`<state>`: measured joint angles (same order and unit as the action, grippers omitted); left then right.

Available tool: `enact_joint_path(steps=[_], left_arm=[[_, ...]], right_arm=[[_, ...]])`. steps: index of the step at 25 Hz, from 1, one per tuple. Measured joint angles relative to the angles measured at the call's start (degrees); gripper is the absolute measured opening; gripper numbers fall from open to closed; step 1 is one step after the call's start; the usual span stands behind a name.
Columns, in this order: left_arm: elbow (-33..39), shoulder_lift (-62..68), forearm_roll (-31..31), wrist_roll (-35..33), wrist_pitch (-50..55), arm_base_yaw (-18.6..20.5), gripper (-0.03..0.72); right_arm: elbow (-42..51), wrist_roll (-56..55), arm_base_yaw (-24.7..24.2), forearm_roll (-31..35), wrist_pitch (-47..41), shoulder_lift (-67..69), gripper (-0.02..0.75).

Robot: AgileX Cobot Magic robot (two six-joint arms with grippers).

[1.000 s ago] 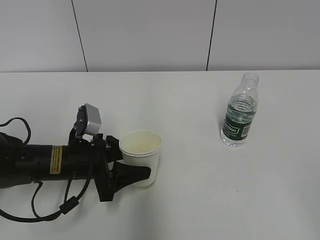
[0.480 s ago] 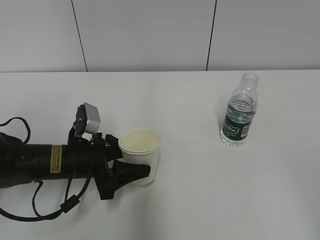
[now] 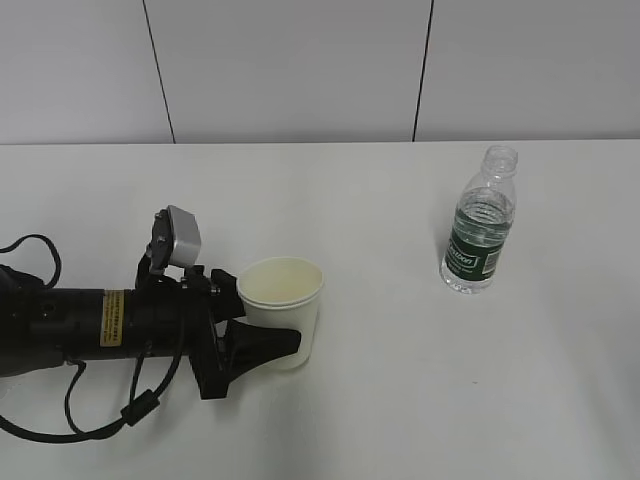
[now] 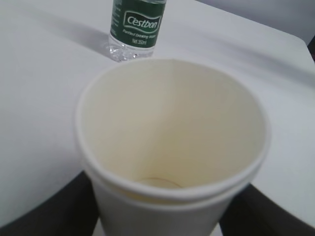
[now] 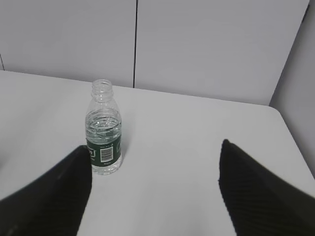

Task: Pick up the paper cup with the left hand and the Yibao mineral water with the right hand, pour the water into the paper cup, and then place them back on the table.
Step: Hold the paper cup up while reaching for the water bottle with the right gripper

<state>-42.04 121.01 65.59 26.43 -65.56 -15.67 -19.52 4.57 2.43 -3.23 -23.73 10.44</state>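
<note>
I had the left gripper [image 3: 268, 345] clamped on the cup [image 3: 282, 312]; right gripper [image 5: 155, 191] gaped wide still well away from the bottle [image 5: 104, 129].

Even, diffuse light fills all views with no glare, the paper cup [image 3: 282, 312] and bottle [image 3: 478, 222] throwing only faint soft shadows on the table [image 3: 400, 400], while the left wrist close-up is soft and blurred.
</note>
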Motion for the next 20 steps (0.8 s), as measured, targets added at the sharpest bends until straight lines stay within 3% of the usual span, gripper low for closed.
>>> enact_joint_path(steps=[16,20], left_arm=[[0.0,0.0,-0.4,0.0,0.0,0.0,0.470],[0.0,0.0,-0.5,0.0,0.0,0.0,0.470]], right_arm=[[0.6,3.6,0.0,-0.3,30.2,33.7,0.592],[0.6,-1.8,0.0,-6.8,37.8,41.4,0.592]])
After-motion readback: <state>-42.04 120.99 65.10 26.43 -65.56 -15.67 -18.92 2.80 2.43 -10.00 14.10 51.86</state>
